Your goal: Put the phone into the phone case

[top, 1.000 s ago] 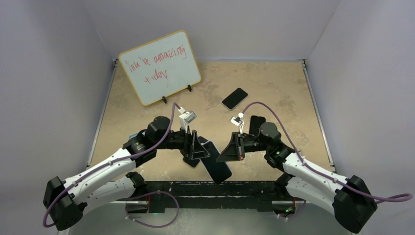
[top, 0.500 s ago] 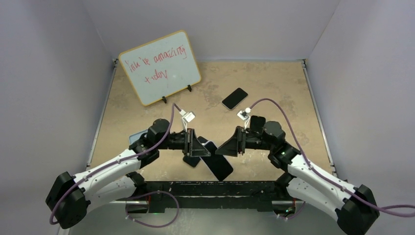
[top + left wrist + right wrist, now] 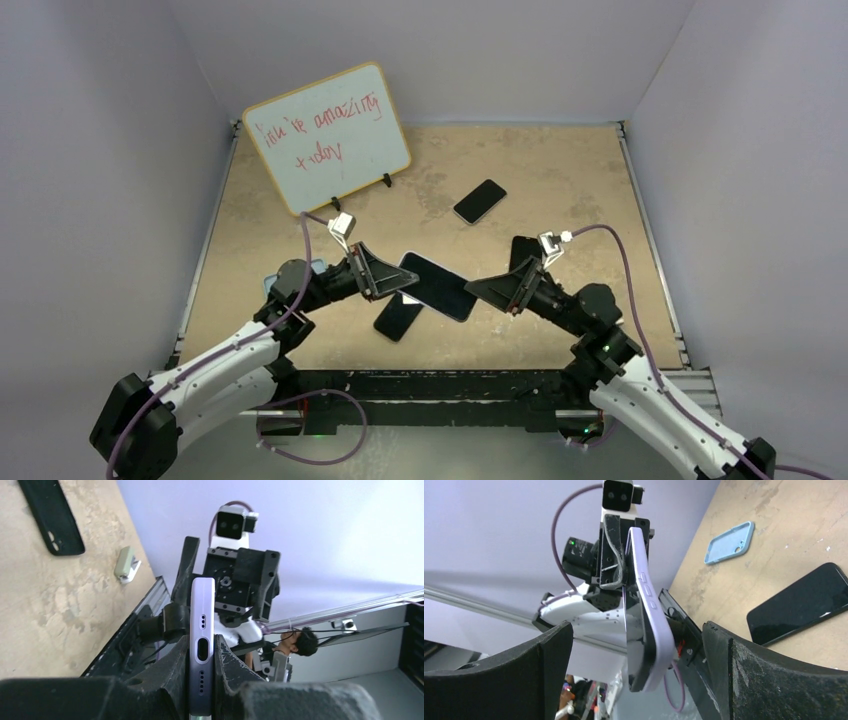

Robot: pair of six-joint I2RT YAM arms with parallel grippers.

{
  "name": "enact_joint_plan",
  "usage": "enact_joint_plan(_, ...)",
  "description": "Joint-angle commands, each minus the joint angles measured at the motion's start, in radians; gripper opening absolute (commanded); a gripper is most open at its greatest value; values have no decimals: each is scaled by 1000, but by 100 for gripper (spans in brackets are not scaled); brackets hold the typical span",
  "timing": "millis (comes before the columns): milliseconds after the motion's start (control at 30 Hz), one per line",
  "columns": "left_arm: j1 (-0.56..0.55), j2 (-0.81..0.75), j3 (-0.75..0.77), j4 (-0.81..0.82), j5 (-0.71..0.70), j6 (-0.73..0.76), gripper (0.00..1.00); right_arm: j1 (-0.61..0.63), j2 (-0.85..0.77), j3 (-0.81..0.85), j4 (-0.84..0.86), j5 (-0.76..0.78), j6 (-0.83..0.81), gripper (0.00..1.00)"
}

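Observation:
My left gripper [image 3: 398, 283] is shut on a lavender phone [image 3: 440, 287] with a dark screen and holds it off the table. In the left wrist view the phone's port edge [image 3: 202, 645] is pinched between the jaws of the left gripper [image 3: 202, 652]. My right gripper [image 3: 482, 292] stands open just right of the phone, apart from it. The right wrist view shows the phone [image 3: 649, 615] beyond the wide jaws of the right gripper [image 3: 636, 632]. A black phone case [image 3: 521, 249] lies on the table behind the right arm, and it also shows in the left wrist view [image 3: 52, 515].
A light-blue phone case [image 3: 729, 542] lies on the table near the left arm. A second dark phone [image 3: 398, 317] lies under the held one, and a third phone [image 3: 480, 201] sits further back. A whiteboard [image 3: 325, 135] stands at the back left.
The right gripper has opened and moved up and toward the back. The left gripper has shut on the phone and carried it up and away from the near edge.

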Motion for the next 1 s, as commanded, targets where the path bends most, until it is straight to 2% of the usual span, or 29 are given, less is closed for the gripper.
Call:
enact_joint_plan(0, 5, -24, -14, 231, -60, -123, 0, -4, -61, -34, 6, 92, 76, 99)
enact_joint_plan(100, 5, -22, -25, 255, -64, -136, 0, -4, -49, -54, 59, 54, 94, 98)
enact_joint_plan(300, 5, -20, -58, 297, -84, -151, 0, -4, 49, -79, 314, -48, 158, 84)
enact_joint_plan(367, 6, -16, -69, 318, -88, -158, 0, -4, 80, -67, 368, -60, 161, 76)
enact_joint_plan(533, 4, -21, -85, 309, -108, -161, 1, -4, 115, -85, 485, -78, 220, 48)
enact_joint_plan(600, 6, -18, -77, 297, -104, -155, 7, -3, 110, -94, 497, -66, 234, 34)
enact_joint_plan(700, 4, -25, -49, 231, -96, -117, 24, -4, 102, -88, 483, -51, 239, 3)
enact_joint_plan(767, 6, -39, -37, 165, -94, -87, 40, -2, 102, -82, 472, -43, 240, 0)
enact_joint_plan(833, 6, -56, -37, 124, -94, -64, 48, -4, 102, -71, 440, -35, 228, 0)
enact_joint_plan(933, 5, -65, -46, 96, -92, -49, 50, -3, 99, -68, 386, -14, 215, 0)
enact_joint_plan(967, 5, -64, -48, 87, -88, -43, 45, -3, 100, -68, 368, -10, 214, 0)
